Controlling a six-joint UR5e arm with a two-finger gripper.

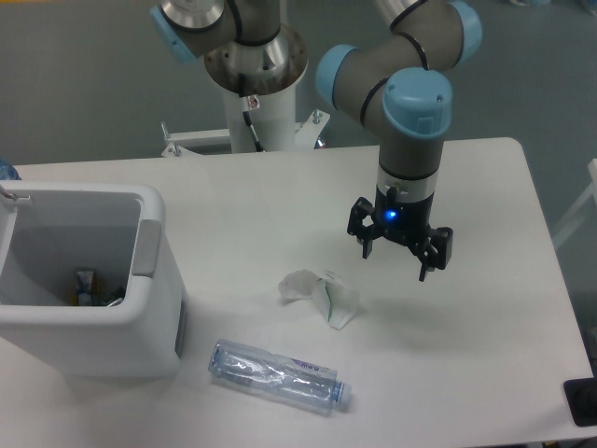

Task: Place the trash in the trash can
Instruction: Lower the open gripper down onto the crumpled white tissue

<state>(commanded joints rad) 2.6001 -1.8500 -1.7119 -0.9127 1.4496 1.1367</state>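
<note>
Nearest the camera, at about six o'clock on the white table (485, 355), lies the crushed clear plastic bottle (278, 375), flat on its side, its capped end pointing toward four o'clock and a bluish label showing through the wrinkled plastic. At the table's lower right edge, near four o'clock, a small dark object (580, 401) is cut off by the frame.

Just beyond the bottle, close to the table's centre, sits the crumpled white paper wrapper (320, 293) with a faint green mark on one fold; it is apart from the bottle and touches nothing else.

At nine o'clock stands the trash can (154, 280), a white boxy bin with a thick rim and pale grey inside. A few small items lie at its bottom, too dim to name.

Toward two o'clock from the wrapper, the gripper (395, 258) hangs above the table, pointing down, a blue light glowing on its body. Its two black fingers stand apart and hold nothing; it is near the wrapper but not touching it.

Farther back, at twelve o'clock, the arm's grey links and pale blue joint caps rise to the base pedestal (258, 93) behind the table.
</note>
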